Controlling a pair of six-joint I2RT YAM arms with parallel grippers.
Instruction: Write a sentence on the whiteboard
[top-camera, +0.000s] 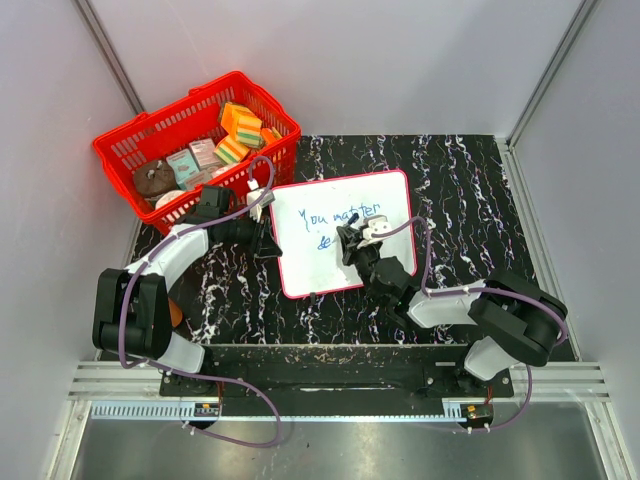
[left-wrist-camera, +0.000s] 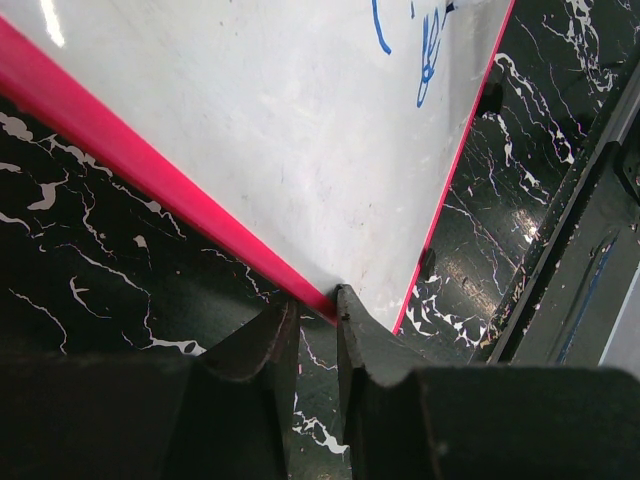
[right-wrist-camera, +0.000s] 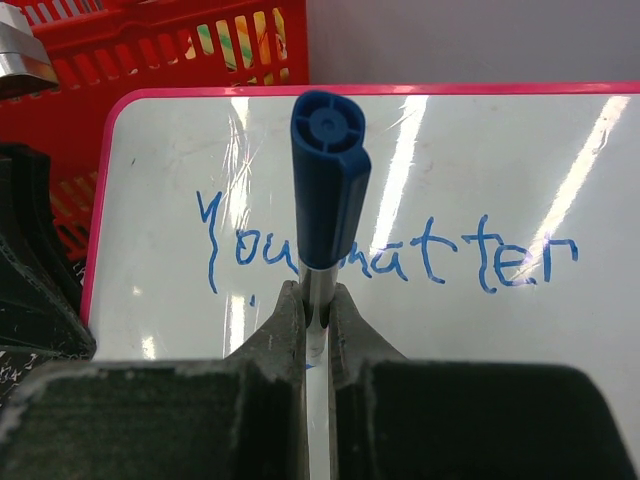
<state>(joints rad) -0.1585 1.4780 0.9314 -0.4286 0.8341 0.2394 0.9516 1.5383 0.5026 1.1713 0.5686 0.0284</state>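
Observation:
The whiteboard (top-camera: 335, 272) with its thin red frame lies mid-table. The sentence (top-camera: 342, 216) in blue reads "You matter", with the letters "de" beginning a second line below. My right gripper (top-camera: 352, 242) stands over the board's middle, shut on a blue-capped marker (right-wrist-camera: 329, 180), cap end up; the tip is hidden below the fingers (right-wrist-camera: 285, 330). "You matter" (right-wrist-camera: 390, 255) shows behind the marker. My left gripper (top-camera: 268, 240) is at the board's left edge, its jaws nearly closed on the red frame (left-wrist-camera: 150, 165) at the fingertips (left-wrist-camera: 350, 310).
A red basket (top-camera: 130, 150) with sponges and small boxes stands at the back left, just behind the board; it also shows in the right wrist view (right-wrist-camera: 180, 40). Grey walls enclose the black marbled table (top-camera: 470, 190). A metal rail (top-camera: 330, 385) runs along the near edge.

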